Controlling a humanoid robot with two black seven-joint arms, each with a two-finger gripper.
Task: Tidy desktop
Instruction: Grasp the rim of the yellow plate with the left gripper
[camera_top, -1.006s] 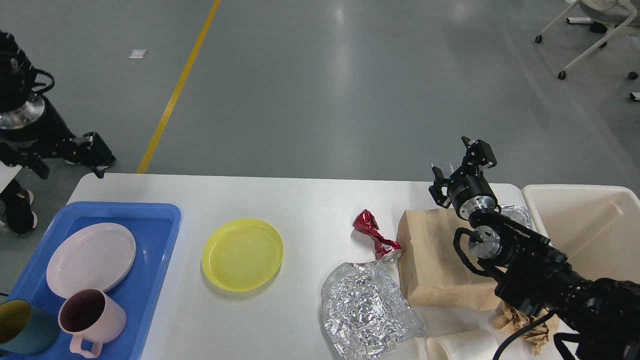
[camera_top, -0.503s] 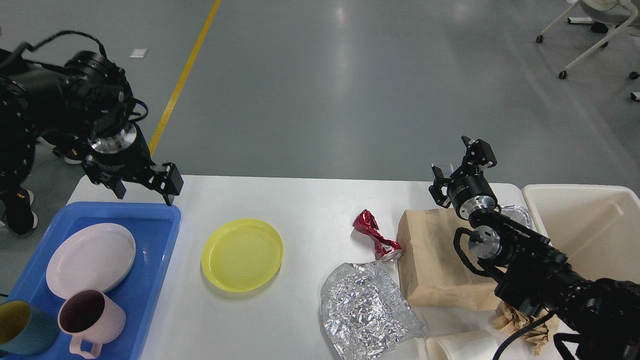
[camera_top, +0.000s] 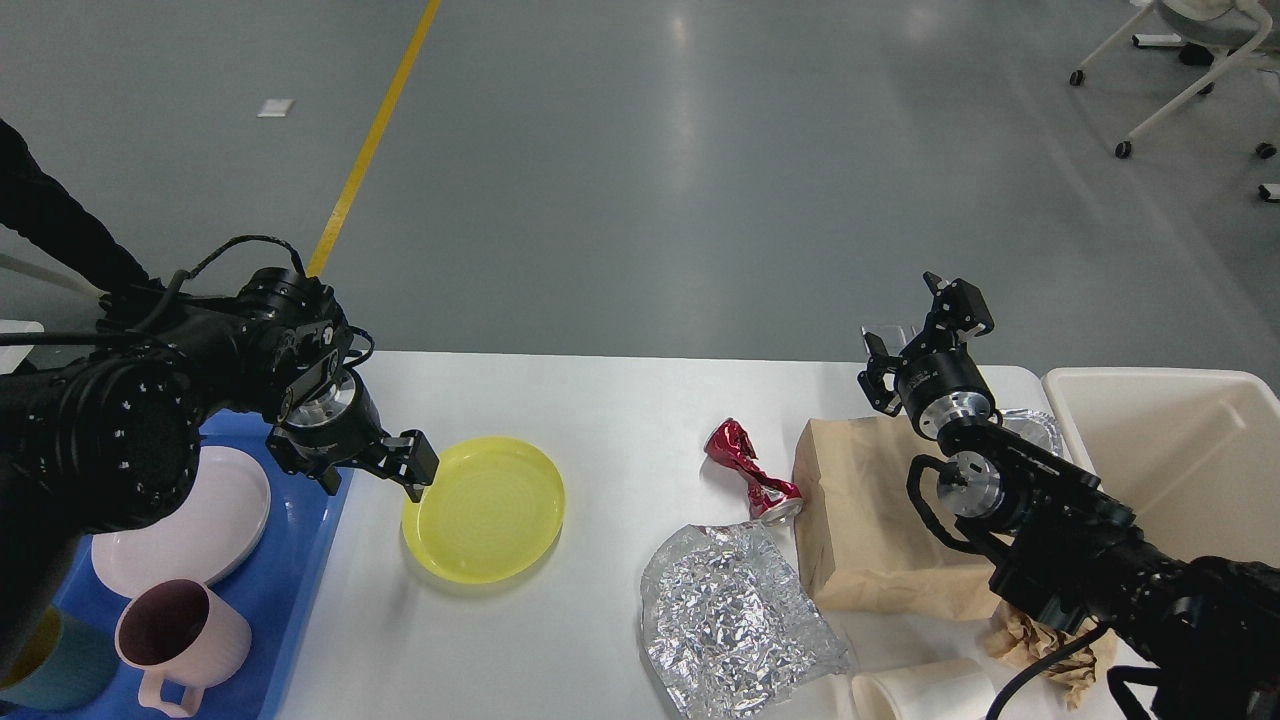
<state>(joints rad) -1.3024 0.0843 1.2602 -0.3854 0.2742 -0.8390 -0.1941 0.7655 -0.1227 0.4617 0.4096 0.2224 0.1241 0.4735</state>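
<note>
The white desktop (camera_top: 610, 400) fills the lower view. On it lie a yellow plate (camera_top: 485, 510), a crushed red can (camera_top: 752, 472), a crumpled foil sheet (camera_top: 735, 618), a brown paper bag (camera_top: 870, 520) and a paper cup (camera_top: 925, 692). My left gripper (camera_top: 372, 476) is open, hovering over the yellow plate's left rim, one finger above the plate, the other by the tray edge. My right gripper (camera_top: 922, 335) is open and empty, raised above the bag's far end.
A blue tray (camera_top: 290, 600) at the left holds a pink plate (camera_top: 195, 530), a pink mug (camera_top: 180, 635) and a teal cup (camera_top: 40, 660). A cream bin (camera_top: 1180, 450) stands at the right. A foil dish (camera_top: 1035, 430) and crumpled brown paper (camera_top: 1040, 640) lie by my right arm.
My left arm swung in from the far left, down and right, from above the tray's back corner to the yellow plate's left rim. The right arm has not moved.
</note>
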